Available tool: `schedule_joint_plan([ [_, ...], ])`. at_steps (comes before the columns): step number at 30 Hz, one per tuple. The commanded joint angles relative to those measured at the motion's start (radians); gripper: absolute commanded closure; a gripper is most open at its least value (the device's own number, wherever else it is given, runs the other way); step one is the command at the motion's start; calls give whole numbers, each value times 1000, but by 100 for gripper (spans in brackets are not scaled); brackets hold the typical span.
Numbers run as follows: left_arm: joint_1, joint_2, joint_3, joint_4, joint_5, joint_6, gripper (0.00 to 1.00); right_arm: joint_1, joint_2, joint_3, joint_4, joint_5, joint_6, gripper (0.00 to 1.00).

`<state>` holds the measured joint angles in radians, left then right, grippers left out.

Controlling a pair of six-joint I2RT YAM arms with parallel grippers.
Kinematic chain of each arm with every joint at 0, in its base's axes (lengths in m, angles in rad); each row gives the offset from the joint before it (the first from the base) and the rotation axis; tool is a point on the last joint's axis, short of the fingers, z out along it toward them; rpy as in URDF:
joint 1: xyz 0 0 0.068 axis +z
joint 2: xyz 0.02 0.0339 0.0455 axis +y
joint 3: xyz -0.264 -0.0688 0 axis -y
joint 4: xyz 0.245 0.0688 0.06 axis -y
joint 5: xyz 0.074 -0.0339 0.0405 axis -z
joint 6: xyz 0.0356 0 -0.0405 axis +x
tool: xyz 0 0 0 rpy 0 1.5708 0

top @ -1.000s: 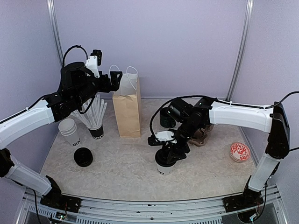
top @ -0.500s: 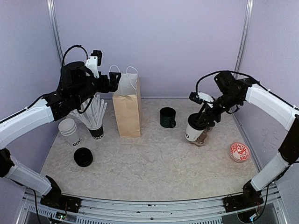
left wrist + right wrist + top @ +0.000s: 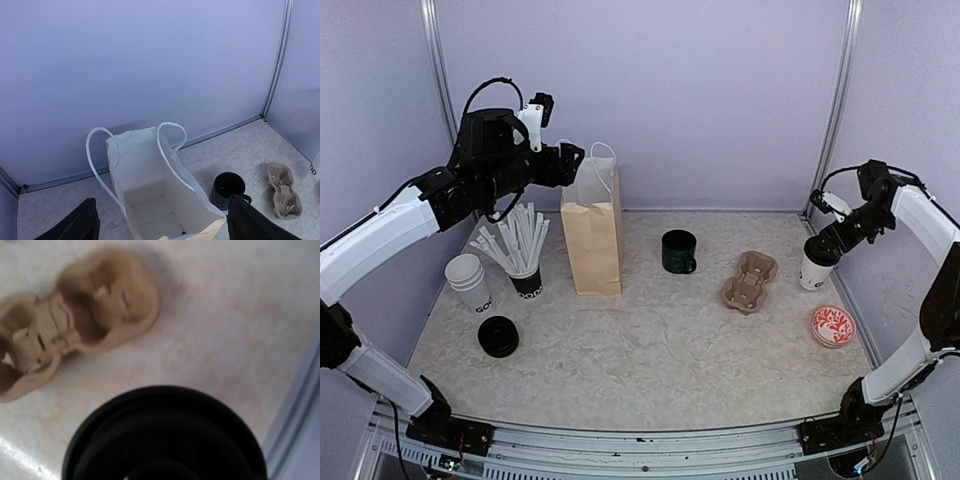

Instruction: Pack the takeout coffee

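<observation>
My right claw is clamped on the white paper takeout cup with black lid at the far right of the tabletop, past the beige pulp cup carrier. My left claw hangs spread open over the brown paper bag.

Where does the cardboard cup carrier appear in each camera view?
Top external: cardboard cup carrier lies right of centre, between the mug and the lidded cup.
Left wrist: carrier at the lower right, right of the mug.
Right wrist: carrier at the upper left, beyond the cup's black lid.
Shared landmark: the speckled table beneath it.
</observation>
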<state>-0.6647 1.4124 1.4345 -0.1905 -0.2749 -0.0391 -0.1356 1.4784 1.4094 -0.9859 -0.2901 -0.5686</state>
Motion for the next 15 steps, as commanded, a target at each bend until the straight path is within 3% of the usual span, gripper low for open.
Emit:
schedule_joint_plan([
  [1, -35, 33, 79, -144, -35, 36, 15, -3, 50, -62, 27, 6, 41, 35],
  [8, -50, 29, 69, -360, -14, -94, 22, -5, 139, -75, 85, -43, 73, 33],
  [15, -42, -77, -67, -561, -49, -292, 27, -5, 147, -94, 108, -54, 72, 20],
])
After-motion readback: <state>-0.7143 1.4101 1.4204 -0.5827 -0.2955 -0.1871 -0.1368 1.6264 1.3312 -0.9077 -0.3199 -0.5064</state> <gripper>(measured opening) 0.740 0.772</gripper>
